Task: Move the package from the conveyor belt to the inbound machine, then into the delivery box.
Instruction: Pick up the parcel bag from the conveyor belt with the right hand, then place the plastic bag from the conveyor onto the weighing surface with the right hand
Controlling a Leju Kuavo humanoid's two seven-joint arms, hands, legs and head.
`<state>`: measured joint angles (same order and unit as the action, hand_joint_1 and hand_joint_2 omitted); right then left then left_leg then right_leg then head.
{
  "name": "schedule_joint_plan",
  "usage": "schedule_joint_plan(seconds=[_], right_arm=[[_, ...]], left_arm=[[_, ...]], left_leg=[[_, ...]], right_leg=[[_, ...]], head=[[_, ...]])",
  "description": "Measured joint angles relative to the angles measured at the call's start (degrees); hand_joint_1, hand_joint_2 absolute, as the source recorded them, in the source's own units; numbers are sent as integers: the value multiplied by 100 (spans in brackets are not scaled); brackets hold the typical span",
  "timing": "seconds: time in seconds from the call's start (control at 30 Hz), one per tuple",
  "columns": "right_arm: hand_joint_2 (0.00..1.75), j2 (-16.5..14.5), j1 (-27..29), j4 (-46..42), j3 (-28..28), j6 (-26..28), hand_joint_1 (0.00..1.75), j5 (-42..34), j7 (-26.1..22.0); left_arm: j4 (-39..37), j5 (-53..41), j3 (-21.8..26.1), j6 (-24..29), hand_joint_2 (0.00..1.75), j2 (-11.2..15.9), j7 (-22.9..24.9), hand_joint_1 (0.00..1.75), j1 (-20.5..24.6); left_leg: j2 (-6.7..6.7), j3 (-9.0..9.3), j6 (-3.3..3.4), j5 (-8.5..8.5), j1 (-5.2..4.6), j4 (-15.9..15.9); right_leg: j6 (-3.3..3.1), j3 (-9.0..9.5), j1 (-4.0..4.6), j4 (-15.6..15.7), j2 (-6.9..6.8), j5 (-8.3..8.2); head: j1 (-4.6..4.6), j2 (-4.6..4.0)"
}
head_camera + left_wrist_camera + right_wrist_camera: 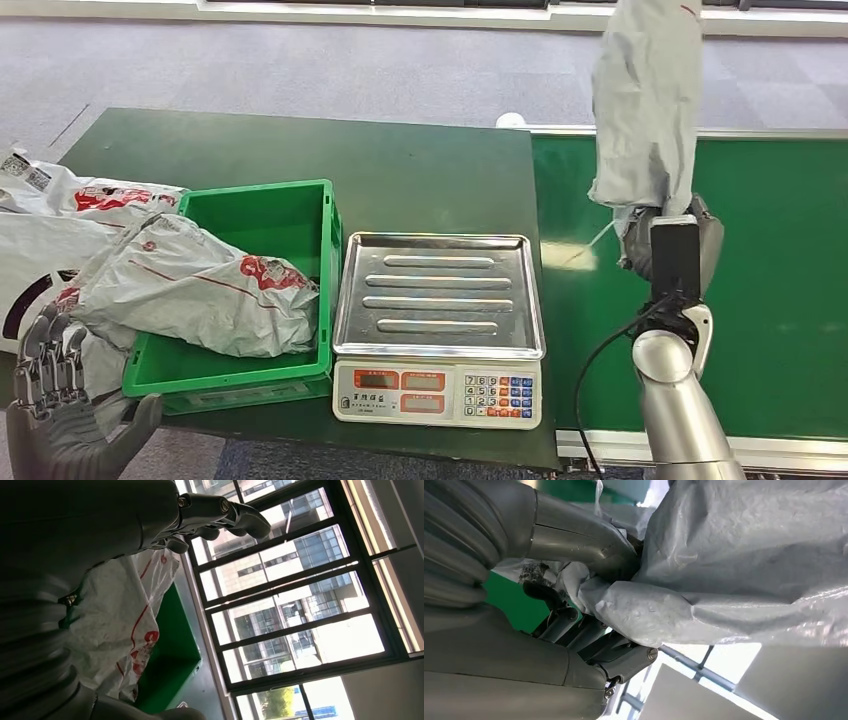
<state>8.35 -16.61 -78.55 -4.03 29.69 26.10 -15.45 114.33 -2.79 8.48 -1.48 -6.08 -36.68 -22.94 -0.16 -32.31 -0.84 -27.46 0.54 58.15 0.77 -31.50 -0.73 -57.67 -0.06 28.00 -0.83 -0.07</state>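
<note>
Your grey package stands nearly upright, its long axis vertical: the bunched lower end sits in the right hand and the free end rises straight above it, past the top of the head view. You can see in the right wrist view how the thumb and the darker fingers clench the crumpled neck of the bag from both sides, so this hand is grasping the package. Hand and package are over the green conveyor belt.

To the inner side of that hand, across the belt's edge, you have the scale with its bare steel tray, on the dark green table. Further that way is the green delivery box, with another grey, red-printed bag draped over its outer rim, and more bags lie beyond it.

Your left hand is low at the box's near outer corner, fingers straight and apart, released, gripping nothing.
</note>
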Motion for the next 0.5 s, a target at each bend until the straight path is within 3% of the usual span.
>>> schedule_joint_plan(seconds=[0.37, 0.5], right_arm=[[175, -119, -64, -394, -415, 2, 175, -92, -9], [175, -157, -66, -475, -425, -224, 175, -222, -76]], left_arm=[[0, 23, -17, 15, 175, 121, 0, 0, -1], [-4, 52, -18, 15, 175, 157, -10, 0, 0]], left_leg=[[-6, -9, 0, 0, -3, 1], [-6, -9, 0, 0, -3, 1]], right_leg=[[0, -3, -4, 0, -4, 0], [0, -4, -3, 0, -3, 0]], head=[[0, 0], [0, 0]])
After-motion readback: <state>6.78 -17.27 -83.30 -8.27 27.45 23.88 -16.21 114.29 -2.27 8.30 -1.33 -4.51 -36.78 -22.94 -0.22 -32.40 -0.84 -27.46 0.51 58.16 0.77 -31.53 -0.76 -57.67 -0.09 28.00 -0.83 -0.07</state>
